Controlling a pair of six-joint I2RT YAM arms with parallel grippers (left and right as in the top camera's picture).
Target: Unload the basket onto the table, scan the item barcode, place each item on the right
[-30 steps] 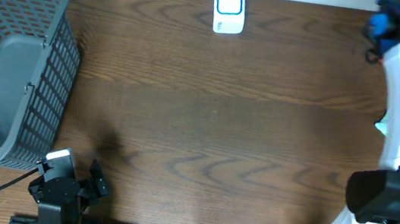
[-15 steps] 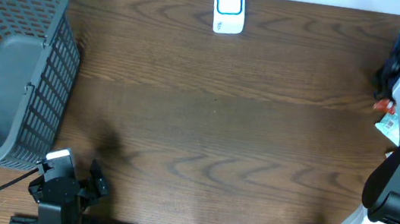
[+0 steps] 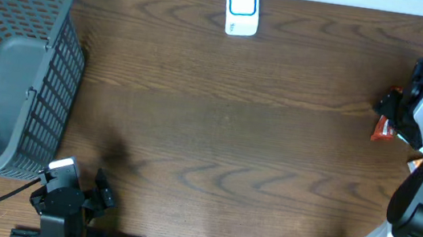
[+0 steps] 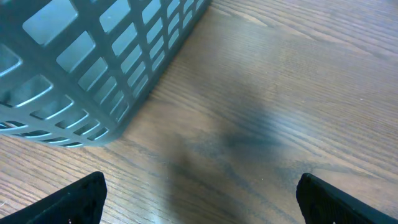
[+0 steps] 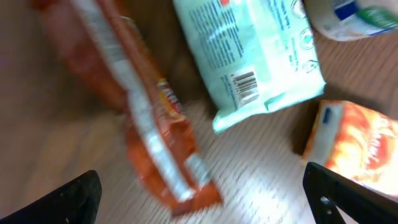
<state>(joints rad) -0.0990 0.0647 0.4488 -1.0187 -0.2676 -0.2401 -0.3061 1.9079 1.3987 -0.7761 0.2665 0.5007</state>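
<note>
We are starting at the left, where the grey basket (image 3: 7, 69) is standing on the tabletop (image 3: 225, 136) with no goods showing inside it. Just beside it the left pincer (image 4: 199, 190) is idling with its fingers spread wide over bare wood, holding nothing. At the top centre the white scanner (image 3: 242, 9) is waiting, and nothing is lying near it, so we are judging the scan as not yet done. The right pincer has already carried an orange-red packet and just let it go. At the far right edge the goods are gathered. The orange-red packet (image 5: 143, 124) is lying nearest the middle of the tabletop. The mint packet (image 5: 249, 43) is resting beside it with its barcode (image 5: 244, 86) facing up. An orange carton (image 5: 360, 152) and a white container (image 5: 354, 15) are sitting further out. The right pincer (image 5: 199, 186) is hanging over this cluster with its fingers wide apart and gripping nothing — which item it is aiming for next we cannot tell, as the wrist view is blurring. Against the earlier overhead frames, the right arm has been swinging from the far top-right corner down and inward over the goods, and the orange-red packet is now showing where it was not. The basket, the scanner and the left arm are sitting just as they were.
</note>
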